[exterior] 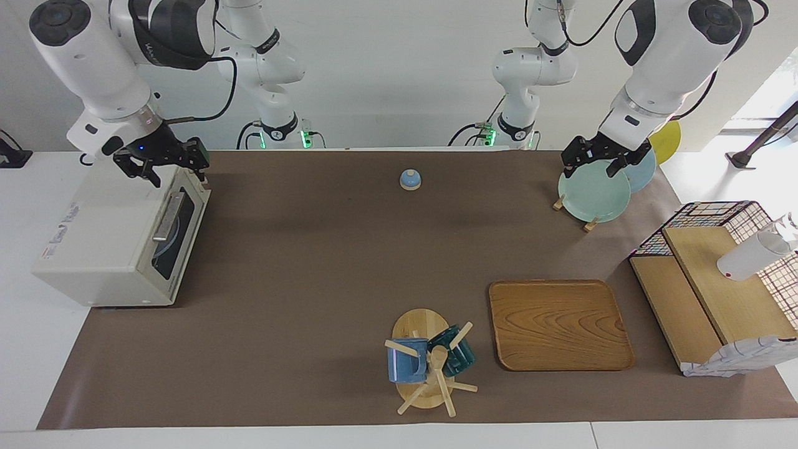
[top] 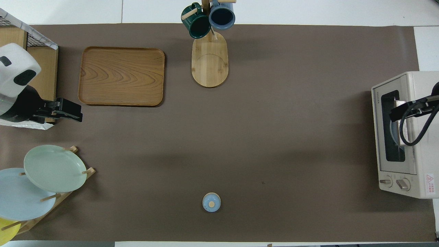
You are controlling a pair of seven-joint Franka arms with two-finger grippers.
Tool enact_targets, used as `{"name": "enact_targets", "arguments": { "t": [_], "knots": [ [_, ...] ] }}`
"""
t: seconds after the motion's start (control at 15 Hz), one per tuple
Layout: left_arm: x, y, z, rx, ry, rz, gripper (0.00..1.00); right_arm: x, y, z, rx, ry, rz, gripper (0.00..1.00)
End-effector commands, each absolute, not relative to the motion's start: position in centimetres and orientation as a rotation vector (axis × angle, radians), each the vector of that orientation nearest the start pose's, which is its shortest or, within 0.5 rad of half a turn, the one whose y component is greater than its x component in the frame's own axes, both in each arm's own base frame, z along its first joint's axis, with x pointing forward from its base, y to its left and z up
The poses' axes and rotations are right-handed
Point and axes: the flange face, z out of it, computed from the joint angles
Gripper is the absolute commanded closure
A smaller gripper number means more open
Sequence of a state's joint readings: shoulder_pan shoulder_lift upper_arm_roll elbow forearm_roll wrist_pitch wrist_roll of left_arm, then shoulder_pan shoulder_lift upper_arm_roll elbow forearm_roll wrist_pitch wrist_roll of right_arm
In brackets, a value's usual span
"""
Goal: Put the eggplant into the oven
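Observation:
The cream-white oven [exterior: 106, 243] [top: 418, 137] stands at the right arm's end of the table. Its dark glass door is closed, and a pale plate shows through the glass. The eggplant is out of view. My right gripper [exterior: 174, 169] is raised over the oven's door handle, open and holding nothing. One of its fingers [top: 398, 112] shows above the door in the overhead view. My left gripper [exterior: 592, 167] [top: 79, 115] waits open between the plate rack [exterior: 589, 223] and the shelf, empty.
A small blue bell [exterior: 409, 179] sits mid-table near the robots. A wooden tray [exterior: 558, 324] and a mug tree [exterior: 430, 362] with two mugs lie farther out. A wire-and-wood shelf [exterior: 717, 287] stands at the left arm's end.

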State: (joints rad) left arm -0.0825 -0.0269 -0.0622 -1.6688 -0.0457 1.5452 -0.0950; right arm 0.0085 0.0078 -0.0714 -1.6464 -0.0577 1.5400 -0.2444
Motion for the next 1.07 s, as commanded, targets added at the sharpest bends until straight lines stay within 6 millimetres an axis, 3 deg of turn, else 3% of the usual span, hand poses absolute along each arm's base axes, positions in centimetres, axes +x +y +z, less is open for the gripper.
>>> {"name": "enact_targets", "arguments": {
  "t": [0.0,0.2,0.73,1.0],
  "knots": [
    [52.8,-7.8,59.6,-3.156,0.083,0.147,0.00,54.7,-2.9,59.1,-3.196,-0.277,0.178,0.00],
    [52.8,-7.8,59.6,-3.156,0.083,0.147,0.00,53.4,-2.8,59.3,-3.189,-0.253,0.175,0.00],
    [52.8,-7.8,59.6,-3.156,0.083,0.147,0.00,54.5,-2.8,60.1,-3.173,-0.153,0.106,0.00],
    [52.8,-7.8,59.6,-3.156,0.083,0.147,0.00,53.7,-3.0,60.7,-3.165,-0.145,0.082,0.00]
  ]
}}
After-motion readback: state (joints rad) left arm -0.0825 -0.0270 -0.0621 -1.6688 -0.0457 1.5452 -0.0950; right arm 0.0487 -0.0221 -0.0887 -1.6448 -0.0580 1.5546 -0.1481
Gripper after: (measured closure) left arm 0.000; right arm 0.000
